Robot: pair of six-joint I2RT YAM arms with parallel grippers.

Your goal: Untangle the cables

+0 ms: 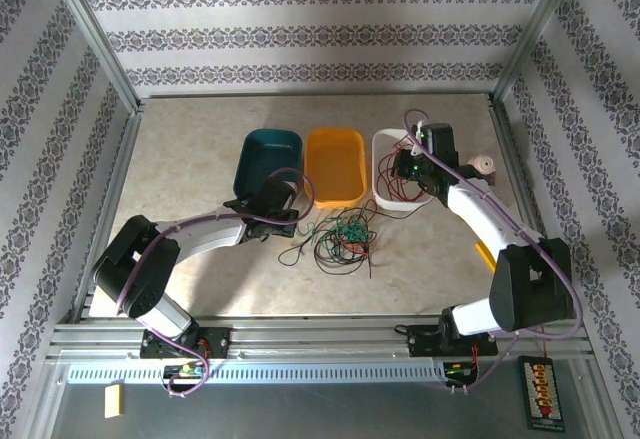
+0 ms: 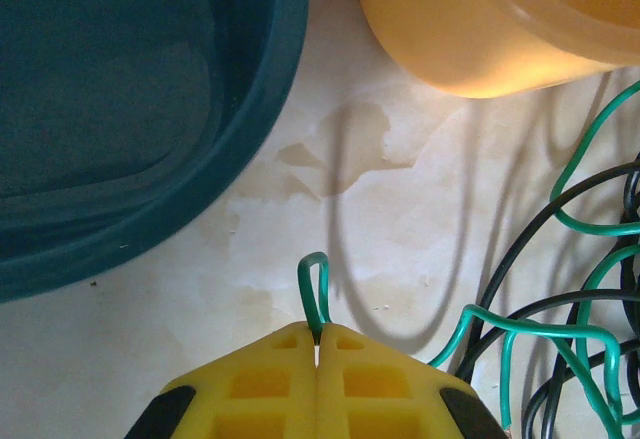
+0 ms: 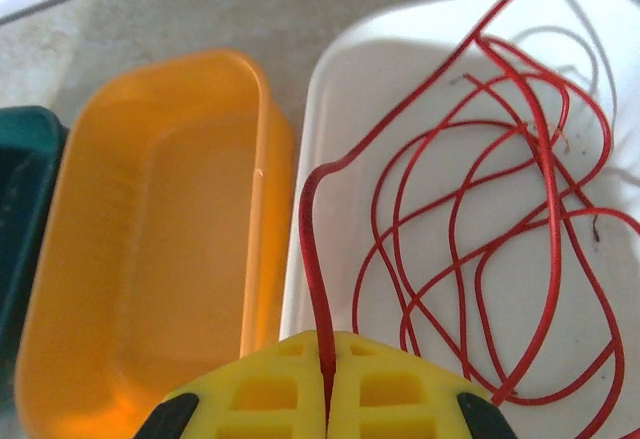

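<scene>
A tangle of green and black cables lies on the table in front of the orange bin. My left gripper sits at its left edge, shut on a small loop of the green cable that sticks out past the yellow fingertips. More green and black cables run off to the right. My right gripper hangs over the white tray, shut on one end of the red cable. The remainder of that red cable lies looped inside the white tray.
A teal bin stands left of the orange bin, both behind the tangle. A small reel sits right of the white tray, and a yellow object lies beside the right arm. Metal posts and patterned walls close the table in.
</scene>
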